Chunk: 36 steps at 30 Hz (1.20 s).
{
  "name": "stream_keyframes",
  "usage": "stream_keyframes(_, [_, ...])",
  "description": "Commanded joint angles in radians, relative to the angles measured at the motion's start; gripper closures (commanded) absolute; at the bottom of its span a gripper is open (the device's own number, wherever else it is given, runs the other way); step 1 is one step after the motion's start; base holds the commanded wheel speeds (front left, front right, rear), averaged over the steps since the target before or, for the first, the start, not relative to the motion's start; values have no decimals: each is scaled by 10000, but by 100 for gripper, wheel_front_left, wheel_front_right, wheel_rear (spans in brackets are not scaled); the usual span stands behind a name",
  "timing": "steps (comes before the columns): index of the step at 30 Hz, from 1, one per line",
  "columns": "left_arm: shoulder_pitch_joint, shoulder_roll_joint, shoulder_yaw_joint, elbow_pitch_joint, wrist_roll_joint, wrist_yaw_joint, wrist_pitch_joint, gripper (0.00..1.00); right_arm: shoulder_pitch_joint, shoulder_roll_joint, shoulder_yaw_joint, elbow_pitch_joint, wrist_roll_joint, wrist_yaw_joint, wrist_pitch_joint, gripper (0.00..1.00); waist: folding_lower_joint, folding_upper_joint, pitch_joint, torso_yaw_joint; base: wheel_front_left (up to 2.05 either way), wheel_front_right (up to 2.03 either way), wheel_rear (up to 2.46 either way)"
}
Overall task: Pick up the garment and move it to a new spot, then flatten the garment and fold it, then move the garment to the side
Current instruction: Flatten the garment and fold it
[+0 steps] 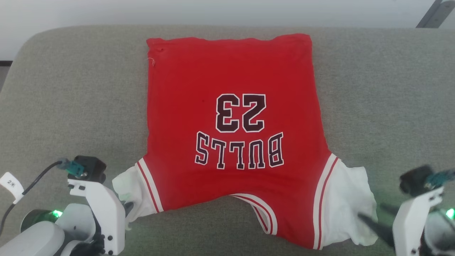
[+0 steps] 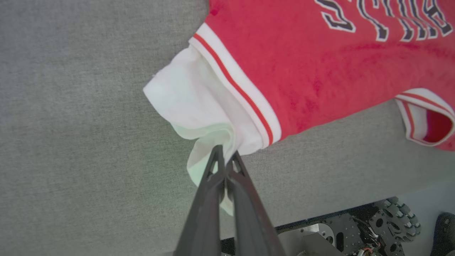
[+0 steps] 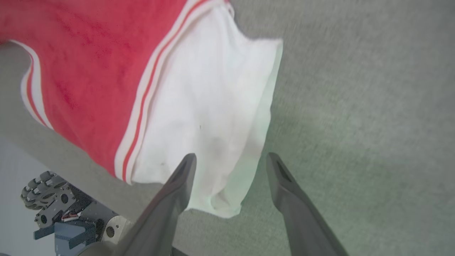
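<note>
Red garment (image 1: 234,117), "BULLS 23" print upside down, flat on grey surface (image 1: 71,106); left pincer (image 1: 128,208) at one white sleeve, right pincer (image 1: 373,215) beside the other.

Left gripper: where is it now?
Lower left of the head view, the left gripper is shut on the garment's white sleeve, near the grey cushion's front edge.

A surface (image 1: 71,99) covered in grey woven fabric is shown; its far left corner is rounded. A white wall (image 1: 213,12) is seen behind the far edge. A dark grey angled bar (image 1: 435,14) is located at the upper right. Pale floor (image 3: 10,156) is visible beyond the near edge.
</note>
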Motion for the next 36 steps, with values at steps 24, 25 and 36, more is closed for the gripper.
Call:
stream_keyframes(24, [-2339,-1978,-622,867,761,-1294,-103,100,-8846,29,838,5044,-1372,4,-2332,0,-1,-1,2290,1870,0,0,0])
stream_keyframes(25, [-2449,-2114,-666,964,783,-1390,-120,100,-9208,12,872,5497,-1357,4,-2331,0,-1,-1,2407,2015,0,0,0])
stream_keyframes(36, [-3179,-3207,-997,2006,846,-2192,-401,100,-12162,187,686,10036,-1938,4,-998,0,-1,-1,3398,3259,0,0,0])
